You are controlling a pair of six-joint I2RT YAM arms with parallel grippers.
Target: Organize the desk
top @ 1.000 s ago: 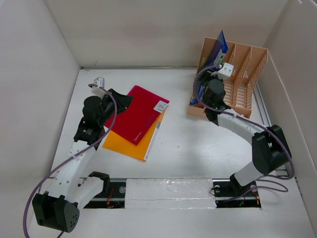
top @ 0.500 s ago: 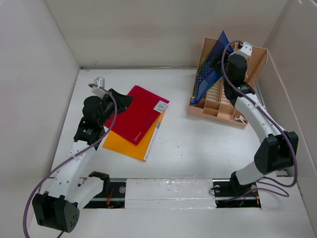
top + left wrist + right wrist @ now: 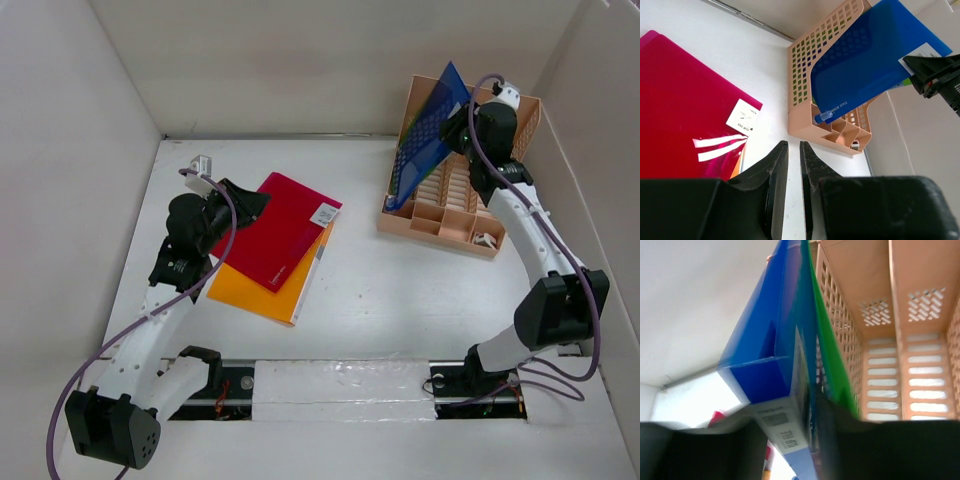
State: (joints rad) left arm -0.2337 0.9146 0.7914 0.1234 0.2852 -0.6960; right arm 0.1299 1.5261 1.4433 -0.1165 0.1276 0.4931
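red folder sticker: "CLIP FILE" | blue folder edge: "STYLE"

glossy red plastic folder, glossy blue plastic folder, matt peach plastic rack, matt white desk

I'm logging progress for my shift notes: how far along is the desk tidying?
Done: a green folder seems filed in the file rack. In hand: the right gripper holds the blue folder tilted in the rack's left slot. Left: the red folder lies over the orange folder on the desk, by the empty left gripper.
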